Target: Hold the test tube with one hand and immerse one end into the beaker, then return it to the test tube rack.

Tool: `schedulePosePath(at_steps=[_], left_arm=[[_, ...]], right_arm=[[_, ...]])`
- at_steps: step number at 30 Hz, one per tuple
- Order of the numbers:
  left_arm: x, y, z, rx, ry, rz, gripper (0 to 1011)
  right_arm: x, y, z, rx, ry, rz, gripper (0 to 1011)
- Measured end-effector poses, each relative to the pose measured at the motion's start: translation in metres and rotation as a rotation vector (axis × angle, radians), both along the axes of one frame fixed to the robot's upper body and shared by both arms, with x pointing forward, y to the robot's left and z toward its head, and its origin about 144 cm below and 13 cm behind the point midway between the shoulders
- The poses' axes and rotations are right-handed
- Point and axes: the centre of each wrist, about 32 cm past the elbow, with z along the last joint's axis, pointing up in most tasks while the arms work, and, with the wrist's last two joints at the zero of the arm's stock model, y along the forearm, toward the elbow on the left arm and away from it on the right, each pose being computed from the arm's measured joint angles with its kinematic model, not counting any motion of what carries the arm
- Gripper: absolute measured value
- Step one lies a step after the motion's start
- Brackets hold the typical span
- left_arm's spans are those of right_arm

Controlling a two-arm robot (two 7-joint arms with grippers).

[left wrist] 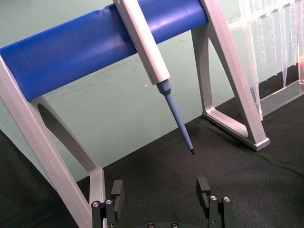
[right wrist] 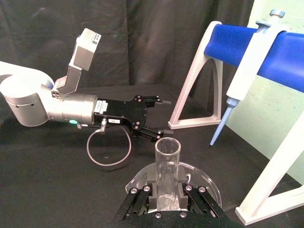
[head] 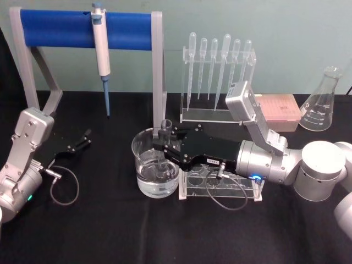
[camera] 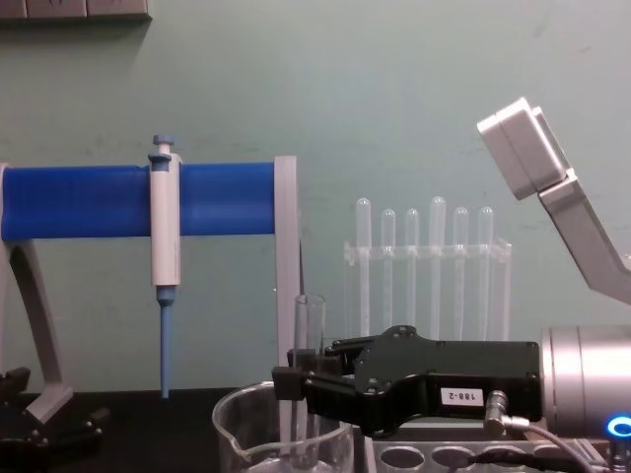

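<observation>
Head view: my right gripper (head: 164,147) clamps the upright test tube (head: 163,132), its lower end inside the beaker (head: 144,181) beside the test tube rack (head: 242,190); left wrist view: my left gripper (left wrist: 160,186) gapes wide, empty; chest view: the test tube's rim stands above my grip.

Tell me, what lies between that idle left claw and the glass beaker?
Just bare black cloth between the left gripper and the beaker, in the head view.

The head view looks down from high up at the whole black table (head: 110,231). The chest view sits low, close in, looking across. Both see the blue bar (head: 55,30) (both wrist views catch it too).
</observation>
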Motion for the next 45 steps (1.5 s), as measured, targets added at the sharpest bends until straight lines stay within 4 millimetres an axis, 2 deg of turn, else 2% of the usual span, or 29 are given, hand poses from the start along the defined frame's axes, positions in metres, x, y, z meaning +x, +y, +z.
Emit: schedulePosePath(at_steps=[45], left_arm=[[0.0000,0.0000,0.0000,0.000,0.000,0.000,1000]], right_arm=[[0.0000,0.0000,0.0000,0.000,0.000,0.000,236]])
